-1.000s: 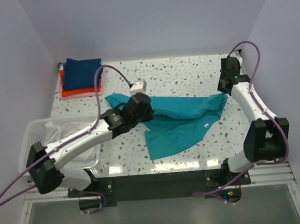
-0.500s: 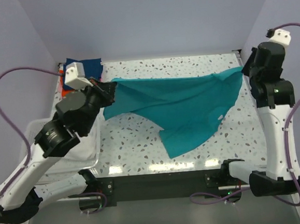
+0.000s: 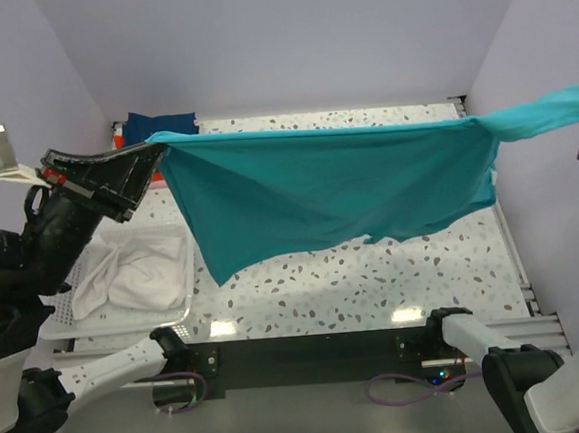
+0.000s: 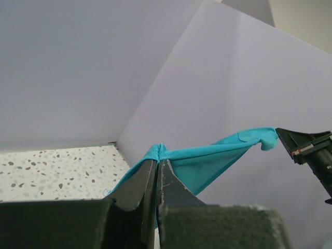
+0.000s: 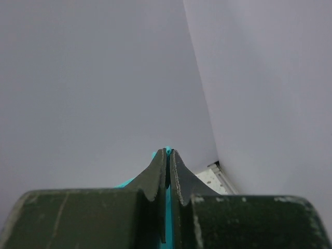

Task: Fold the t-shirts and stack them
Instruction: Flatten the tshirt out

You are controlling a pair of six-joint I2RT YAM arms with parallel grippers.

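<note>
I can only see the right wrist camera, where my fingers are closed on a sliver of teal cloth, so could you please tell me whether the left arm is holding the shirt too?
Observer: Yes, the left fingers are shut on a bunched edge of the teal t-shirt.
Operator: Thank you. Is the shirt lying on the table?
Observer: No, it is stretched wide in the air over the table, though I cannot tell whether its lowest corner touches.
Operator: Is anything stacked yet?
Observer: A navy t-shirt lies at the table's far left corner, mostly hidden behind the teal one.
</note>
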